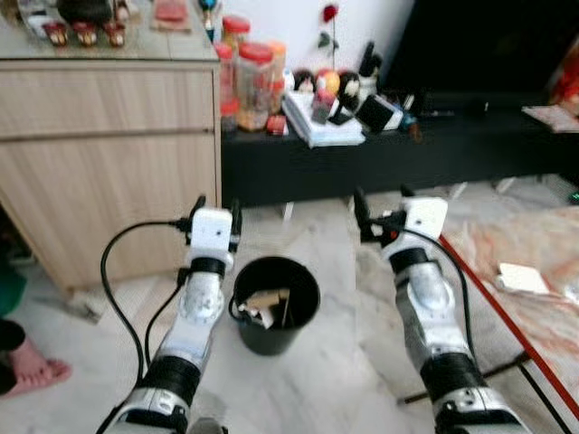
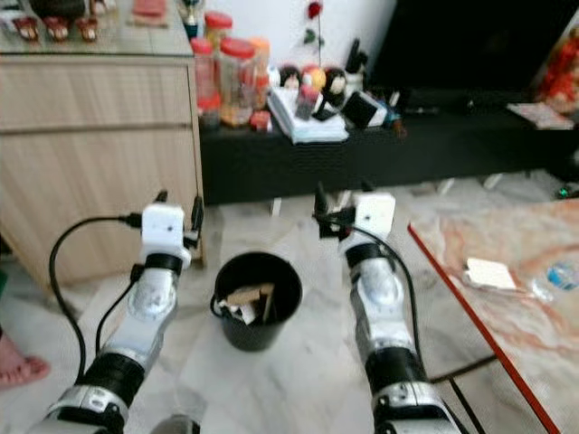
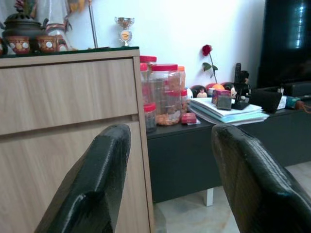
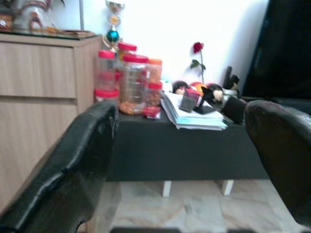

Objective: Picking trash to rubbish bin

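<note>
A black rubbish bin point(image 1: 276, 303) stands on the pale floor between my two arms, with paper and card scraps point(image 1: 265, 304) inside. My left gripper point(image 1: 217, 215) is raised just to the left of the bin, fingers point(image 3: 92, 194) open and empty, pointing toward the cabinet. My right gripper point(image 1: 380, 210) is raised to the right of the bin, also open with nothing between its fingers point(image 4: 73, 179). A white piece of paper point(image 1: 522, 278) lies on the marble table at the right, and a clear wrapper point(image 2: 552, 276) lies near it.
A wooden cabinet point(image 1: 109, 154) stands at the left. A low black TV bench point(image 1: 407, 149) runs along the wall with jars point(image 1: 253, 86), books and small items. A red-edged marble table point(image 1: 534, 289) is at the right. A person's foot point(image 1: 32, 366) is at far left.
</note>
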`<state>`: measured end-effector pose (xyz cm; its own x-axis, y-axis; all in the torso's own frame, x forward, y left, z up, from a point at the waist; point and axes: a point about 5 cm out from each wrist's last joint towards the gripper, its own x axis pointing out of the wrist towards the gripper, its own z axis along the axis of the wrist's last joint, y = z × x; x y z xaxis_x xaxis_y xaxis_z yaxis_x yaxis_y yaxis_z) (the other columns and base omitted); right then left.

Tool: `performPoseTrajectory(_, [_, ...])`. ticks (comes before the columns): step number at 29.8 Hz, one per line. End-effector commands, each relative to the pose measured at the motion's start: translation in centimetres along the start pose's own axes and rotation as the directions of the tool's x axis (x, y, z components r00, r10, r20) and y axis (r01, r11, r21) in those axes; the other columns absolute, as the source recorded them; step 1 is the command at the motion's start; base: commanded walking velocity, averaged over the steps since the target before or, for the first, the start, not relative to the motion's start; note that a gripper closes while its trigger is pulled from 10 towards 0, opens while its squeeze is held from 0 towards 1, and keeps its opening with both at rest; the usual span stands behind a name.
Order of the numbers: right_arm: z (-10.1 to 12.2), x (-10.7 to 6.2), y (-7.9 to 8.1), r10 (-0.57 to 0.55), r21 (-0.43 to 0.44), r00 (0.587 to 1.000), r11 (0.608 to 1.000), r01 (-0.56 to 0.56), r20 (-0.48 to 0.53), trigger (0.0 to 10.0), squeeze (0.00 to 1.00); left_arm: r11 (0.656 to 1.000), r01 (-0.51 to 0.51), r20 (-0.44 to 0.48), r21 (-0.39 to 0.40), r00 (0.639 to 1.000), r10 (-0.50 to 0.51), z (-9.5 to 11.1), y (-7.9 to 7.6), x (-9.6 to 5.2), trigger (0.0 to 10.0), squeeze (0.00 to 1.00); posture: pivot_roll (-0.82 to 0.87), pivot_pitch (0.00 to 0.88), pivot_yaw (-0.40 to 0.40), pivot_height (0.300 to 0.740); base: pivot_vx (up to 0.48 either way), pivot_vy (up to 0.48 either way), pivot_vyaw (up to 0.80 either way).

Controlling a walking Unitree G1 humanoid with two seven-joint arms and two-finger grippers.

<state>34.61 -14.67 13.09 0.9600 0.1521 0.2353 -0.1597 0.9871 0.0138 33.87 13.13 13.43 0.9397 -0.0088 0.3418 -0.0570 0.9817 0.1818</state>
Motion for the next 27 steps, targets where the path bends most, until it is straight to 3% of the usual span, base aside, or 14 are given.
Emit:
performPoseTrajectory(1, [0.3, 0.0, -0.7, -0.02, -0.009, 1.0, 1.0, 0.02, 0.009, 10.0, 0.0, 1.0, 0.013, 0.002, -0.016, 1.0, -0.013, 0.2, -0.7, 0.1, 10.0, 0.0, 0.08, 0.103, -0.182, 0.74, 0.0, 0.0, 0.0])
performPoseTrajectory(14, [0.0, 0.0, -0.4, -0.018, -0.003, 1.0, 1.0, 0.018, -0.001, 10.0, 0.0, 0.999, 0.045, -0.018, -0.024, 0.999, -0.045, 0.0, -1.2, 0.1, 10.0, 0.0, 0.08, 0.102, -0.182, 0.74, 0.0, 0.0, 0.0])
performPoseTrajectory(20, [-2.1, -1.1, -1.2, -0.047, 0.012, 0.995, 0.999, 0.049, -0.088, 10.0, 0.0, 0.999, 0.05, -0.033, -0.007, 0.998, -0.05, -0.5, -1.2, 0.1, 10.0, 0.0, 0.08, 0.101, -0.182, 0.74, 0.0, 0.0, 0.0])
performPoseTrajectory(22, [-3.7, -2.2, -1.5, -0.058, 0.018, 0.986, 0.998, 0.062, -0.156, 10.0, 0.0, 0.998, 0.056, -0.072, 0.008, 0.996, -0.056, -1.4, -1.1, -0.3, 10.0, 0.0, 0.08, 0.101, -0.182, 0.74, 0.0, 0.0, 0.0])
performPoseTrajectory(27, [-5.3, -3.5, -2.0, -0.091, 0.012, 0.97, 0.995, 0.096, -0.228, 10.0, 0.0, 0.996, 0.084, -0.131, 0.024, 0.988, -0.08, -2.7, -1.0, -1.1, 10.0, 0.0, 0.08, 0.094, -0.178, 0.74, 0.0, 0.0, 0.0])
